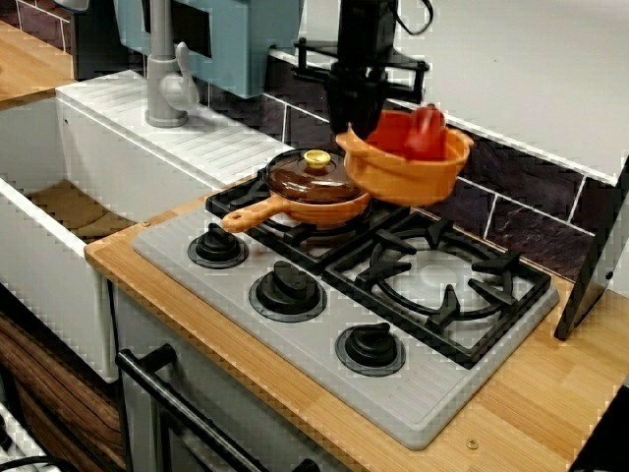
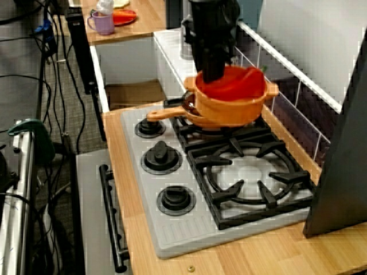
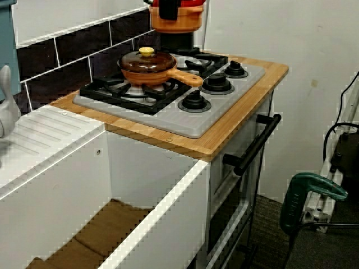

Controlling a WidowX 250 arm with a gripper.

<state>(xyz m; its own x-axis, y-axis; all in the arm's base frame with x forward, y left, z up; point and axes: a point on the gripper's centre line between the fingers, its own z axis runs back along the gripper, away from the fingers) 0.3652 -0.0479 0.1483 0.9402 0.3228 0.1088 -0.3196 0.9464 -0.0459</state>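
The gripper (image 1: 356, 126) comes straight down from above and its jaws are pinched onto the rim of an orange pot (image 1: 408, 179), on the side of the rim nearest the pan. The fingertips are partly hidden behind that rim. The pot hangs clear of the grate, slightly tilted, over the free burner of the stove (image 1: 432, 405). A red thing (image 1: 415, 134) lies inside it and pokes above the rim; I cannot tell what it is. Just beside the pot, and lower, an orange pan (image 1: 324, 208) sits on the back burner at the sink end of the stove. It has a brown lid (image 1: 313, 180) with a yellow knob (image 1: 315, 157), and its handle points toward the front edge. Three black dials (image 1: 288, 287) run along that front edge. The stove sits in a wooden counter (image 1: 536, 393), with a grey tap (image 1: 165, 79) beyond its sink end.
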